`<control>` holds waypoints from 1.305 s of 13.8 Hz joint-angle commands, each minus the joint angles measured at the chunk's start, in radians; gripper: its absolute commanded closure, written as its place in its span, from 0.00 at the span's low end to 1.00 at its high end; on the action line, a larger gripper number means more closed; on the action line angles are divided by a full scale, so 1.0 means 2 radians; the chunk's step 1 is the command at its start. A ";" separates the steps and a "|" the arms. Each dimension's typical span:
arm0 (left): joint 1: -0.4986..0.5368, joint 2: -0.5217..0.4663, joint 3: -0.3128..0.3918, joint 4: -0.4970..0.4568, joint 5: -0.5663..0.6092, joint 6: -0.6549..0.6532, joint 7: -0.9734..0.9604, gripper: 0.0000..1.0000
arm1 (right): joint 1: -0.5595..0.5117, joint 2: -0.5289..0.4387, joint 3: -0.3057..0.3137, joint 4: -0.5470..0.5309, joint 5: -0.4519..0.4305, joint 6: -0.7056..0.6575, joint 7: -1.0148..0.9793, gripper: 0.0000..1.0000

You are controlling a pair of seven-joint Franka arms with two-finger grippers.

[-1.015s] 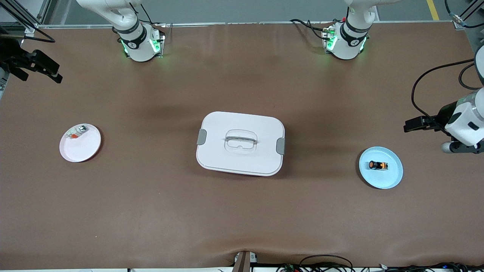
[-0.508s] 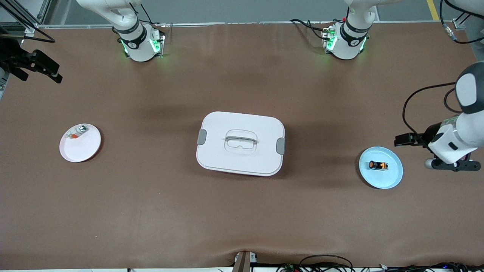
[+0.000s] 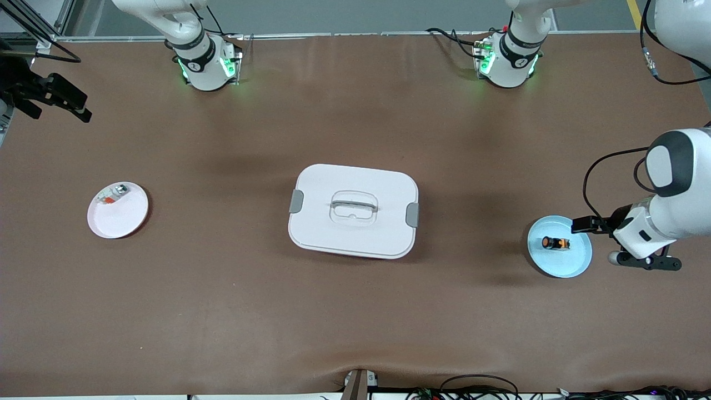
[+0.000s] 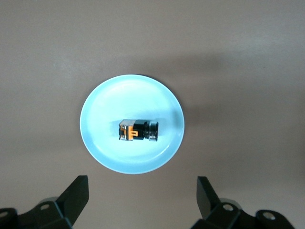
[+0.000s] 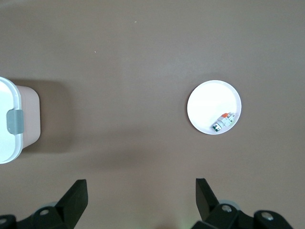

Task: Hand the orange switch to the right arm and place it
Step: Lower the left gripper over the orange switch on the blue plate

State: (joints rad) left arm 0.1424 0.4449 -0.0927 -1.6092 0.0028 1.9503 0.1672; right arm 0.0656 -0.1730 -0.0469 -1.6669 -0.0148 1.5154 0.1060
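The orange switch [image 3: 555, 243] lies on its side in a light blue plate [image 3: 577, 268] toward the left arm's end of the table. It also shows in the left wrist view [image 4: 139, 131], in the plate [image 4: 102, 143]. My left gripper [image 3: 644, 260] hangs open and empty in the air over the plate; its fingers [image 4: 76, 191] are spread wide. My right gripper [image 3: 53, 95] waits open and empty high over the right arm's end of the table, its fingers [image 5: 76, 193] wide apart.
A white lidded box [image 3: 353, 211] with grey clips stands mid-table and shows in the right wrist view [image 5: 7, 119]. A white plate [image 3: 125, 222] holds a small white-grey part [image 3: 113, 195] toward the right arm's end, also in the right wrist view [image 5: 223, 121].
The left arm has swung down and in toward the blue plate, and its gripper is now over the plate. The right arm, switch and plates have not moved.
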 commanded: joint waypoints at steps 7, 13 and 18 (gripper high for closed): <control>0.007 0.055 -0.001 -0.011 -0.001 0.076 0.031 0.00 | 0.003 0.003 0.003 0.007 -0.002 0.004 0.003 0.00; 0.010 0.085 0.000 -0.028 -0.001 0.096 0.033 0.00 | 0.003 0.004 0.004 0.007 -0.002 0.010 0.003 0.00; 0.011 0.103 0.000 -0.038 0.005 0.129 0.034 0.00 | 0.002 0.004 0.003 0.007 -0.003 0.008 0.002 0.00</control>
State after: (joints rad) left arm 0.1586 0.6455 -0.0926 -1.6725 0.0038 2.1818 0.2123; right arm 0.0690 -0.1718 -0.0416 -1.6669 -0.0148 1.5351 0.1060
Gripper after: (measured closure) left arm 0.000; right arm 0.000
